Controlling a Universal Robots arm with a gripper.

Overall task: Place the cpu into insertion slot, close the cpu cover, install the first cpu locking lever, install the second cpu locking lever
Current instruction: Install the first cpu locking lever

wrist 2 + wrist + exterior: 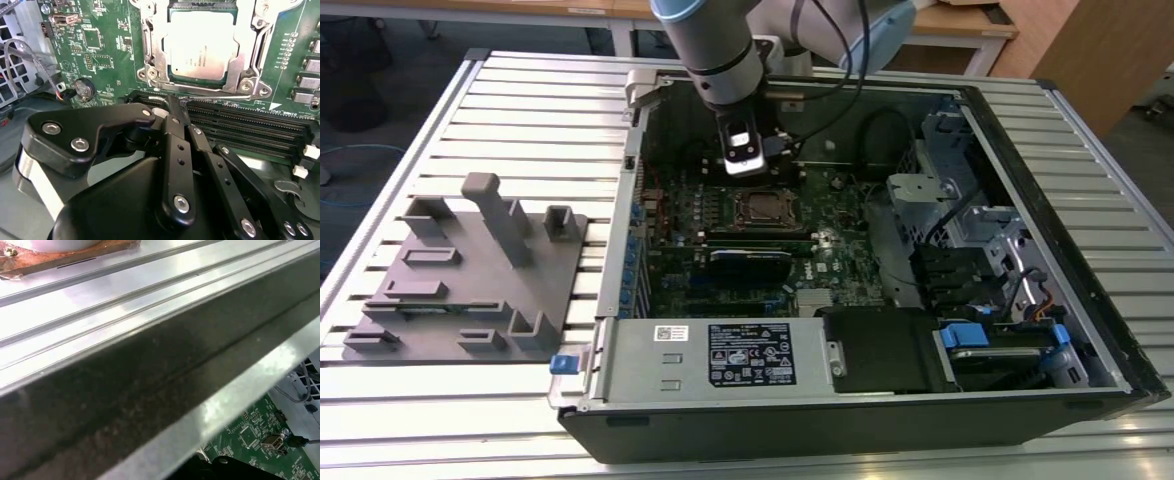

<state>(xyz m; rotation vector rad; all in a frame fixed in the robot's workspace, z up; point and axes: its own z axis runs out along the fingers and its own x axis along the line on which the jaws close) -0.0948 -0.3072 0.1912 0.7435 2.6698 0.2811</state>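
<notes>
Lying seated in the insertion slot point(150, 55), cpu point(200, 45) just beyond pincer point(172, 102).

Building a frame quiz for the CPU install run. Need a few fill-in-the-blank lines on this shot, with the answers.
1. The cpu lies in the insertion slot, set into a ____ circuit board.
2. In the second wrist view, the long black slots lie between the gripper and the ____.
3. The grey fixture block stands on the slatted table, ____ the computer case.
4. The cpu's top is ____, not hidden by a heatsink.

Answers: green; insertion slot; outside; exposed
</notes>
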